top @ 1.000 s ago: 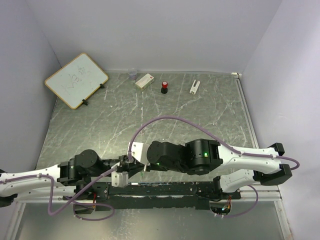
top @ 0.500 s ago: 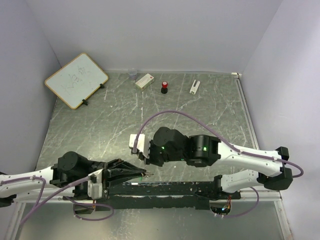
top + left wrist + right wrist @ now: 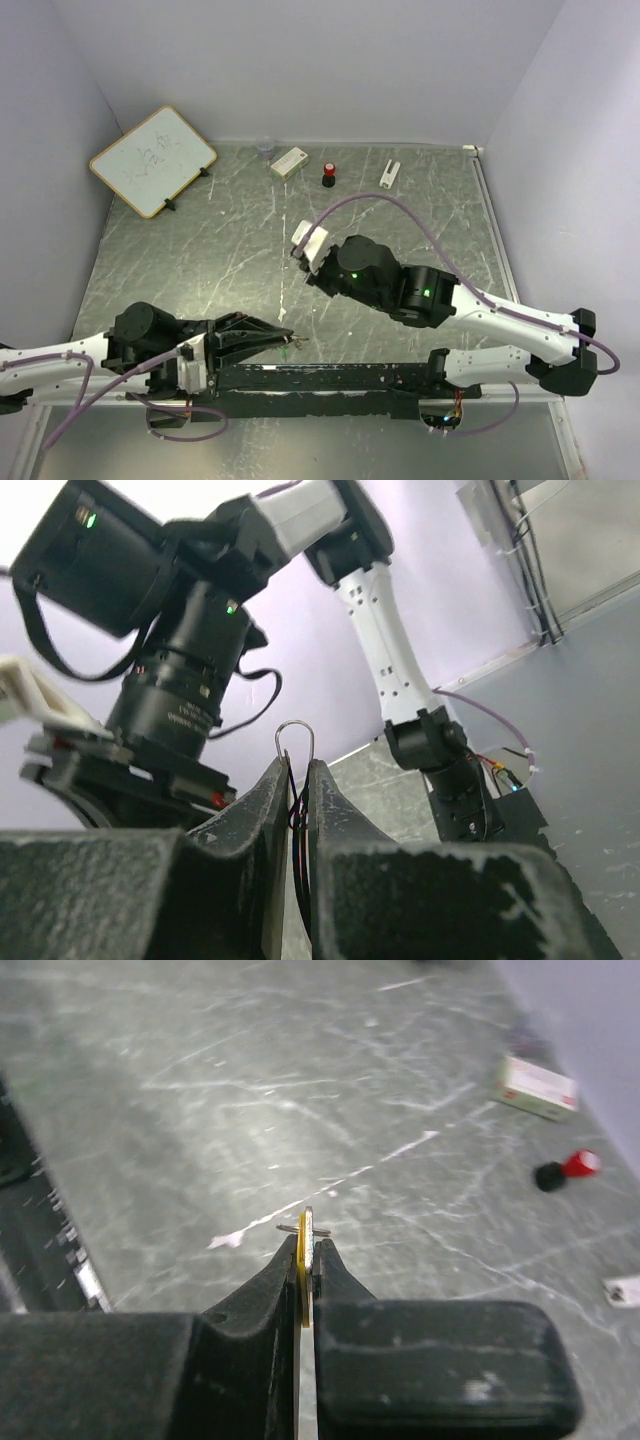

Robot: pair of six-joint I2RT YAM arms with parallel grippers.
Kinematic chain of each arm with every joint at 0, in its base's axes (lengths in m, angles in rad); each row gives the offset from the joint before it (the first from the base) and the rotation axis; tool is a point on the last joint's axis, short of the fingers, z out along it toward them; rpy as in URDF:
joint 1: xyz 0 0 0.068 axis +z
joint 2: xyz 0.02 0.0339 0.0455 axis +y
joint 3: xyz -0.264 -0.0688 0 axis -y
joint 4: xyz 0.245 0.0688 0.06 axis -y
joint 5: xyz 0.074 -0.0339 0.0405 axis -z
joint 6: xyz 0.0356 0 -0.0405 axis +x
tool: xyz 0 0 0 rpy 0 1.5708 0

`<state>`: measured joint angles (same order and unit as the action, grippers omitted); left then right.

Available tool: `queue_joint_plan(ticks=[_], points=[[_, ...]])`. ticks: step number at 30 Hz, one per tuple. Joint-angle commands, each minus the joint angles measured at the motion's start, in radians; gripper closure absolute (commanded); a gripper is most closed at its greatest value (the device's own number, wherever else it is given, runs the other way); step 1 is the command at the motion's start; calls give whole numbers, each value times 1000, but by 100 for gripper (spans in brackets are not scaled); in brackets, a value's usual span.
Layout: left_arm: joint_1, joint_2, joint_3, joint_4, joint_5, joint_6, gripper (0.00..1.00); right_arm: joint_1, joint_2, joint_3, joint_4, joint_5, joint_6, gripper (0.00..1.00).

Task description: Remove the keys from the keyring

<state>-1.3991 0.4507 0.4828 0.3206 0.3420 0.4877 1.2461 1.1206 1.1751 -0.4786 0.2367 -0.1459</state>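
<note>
My left gripper (image 3: pixel 290 342) hovers high at the near edge, shut on the keyring (image 3: pixel 295 723), a thin silvery wire loop that sticks out past the tips (image 3: pixel 297 763). A small green speck, seemingly the green key (image 3: pixel 287 350), hangs just under those tips in the top view. It is hidden in the left wrist view. My right gripper (image 3: pixel 298 254) is mid-table, well apart from the left one. In the right wrist view it (image 3: pixel 307 1245) is shut on the yellow key (image 3: pixel 303 1260), seen edge-on, with a short wire bit (image 3: pixel 288 1228) crossing its tip.
A whiteboard (image 3: pixel 152 160) leans at the back left. Along the back edge stand a small cup (image 3: pixel 265 148), a white block (image 3: pixel 289 162), a red-capped black knob (image 3: pixel 329 176) and a small white piece (image 3: pixel 389 173). A black rail (image 3: pixel 330 378) runs along the near edge.
My right gripper has pulled away from the left gripper, up and toward mid-table, with the yellow key in it. The left gripper has drawn back slightly and risen, holding the ring.
</note>
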Motion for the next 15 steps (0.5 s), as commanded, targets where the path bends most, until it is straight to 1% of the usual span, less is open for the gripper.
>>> queue_joint_plan(ticks=[1,2,3,5,10,15], points=[[-4,31,4,31,-175,-35,93,-36,-57,-59,175,318,55,100],[-4,41,4,32,-204,-44,93,-52,-66,-77,205,368,66,100],[-4,49,5,36,-275,-57,93,-75,-72,-94,229,419,80,100],[-4,70,12,38,-372,-74,93,-140,-81,-126,262,433,104,100],[-4,124,26,80,-621,-109,93,-367,-49,-204,318,335,198,100],[10,169,58,97,-733,-124,93,-587,26,-278,388,151,279,100]])
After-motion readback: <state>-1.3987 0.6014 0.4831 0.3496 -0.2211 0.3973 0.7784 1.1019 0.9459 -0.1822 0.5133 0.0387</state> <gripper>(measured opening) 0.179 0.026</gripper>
